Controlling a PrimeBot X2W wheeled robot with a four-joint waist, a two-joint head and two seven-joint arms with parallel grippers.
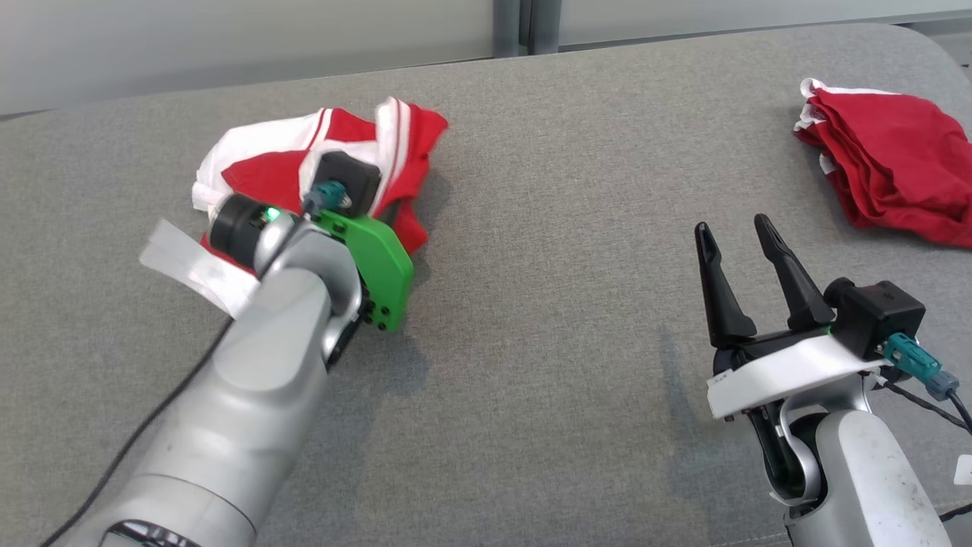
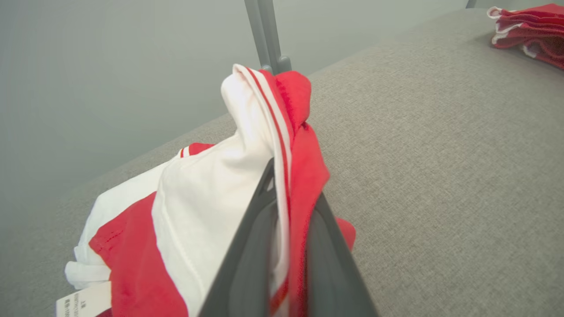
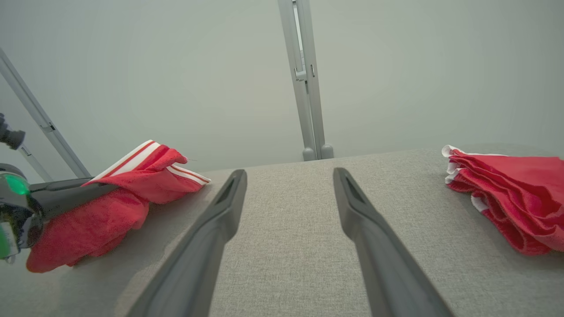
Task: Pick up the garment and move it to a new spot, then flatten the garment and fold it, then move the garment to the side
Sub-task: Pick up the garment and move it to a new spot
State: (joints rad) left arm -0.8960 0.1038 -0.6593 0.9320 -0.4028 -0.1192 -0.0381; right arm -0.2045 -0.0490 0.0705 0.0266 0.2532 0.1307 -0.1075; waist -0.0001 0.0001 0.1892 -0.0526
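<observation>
The garment (image 1: pixel 285 152) is a crumpled red and white piece lying bunched at the far left of the grey padded surface (image 1: pixel 531 319). My left gripper (image 2: pixel 291 185) is shut on a striped fold of the garment (image 2: pixel 207 193), which rises lifted between the two dark fingers. In the head view its green-plated wrist (image 1: pixel 376 262) covers the fingers and part of the cloth. From the right wrist view, the pinched garment (image 3: pixel 119 193) hangs from the left fingers (image 3: pixel 66 193). My right gripper (image 1: pixel 732 225) stands open over bare surface at the lower right, holding nothing (image 3: pixel 289 172).
A second red garment (image 1: pixel 896 167) lies folded in a pile at the far right edge, also seen from the wrists (image 2: pixel 533 26) (image 3: pixel 515 193). A pale wall with a grey post (image 3: pixel 308 88) rises behind the surface. Open grey surface lies between the two garments.
</observation>
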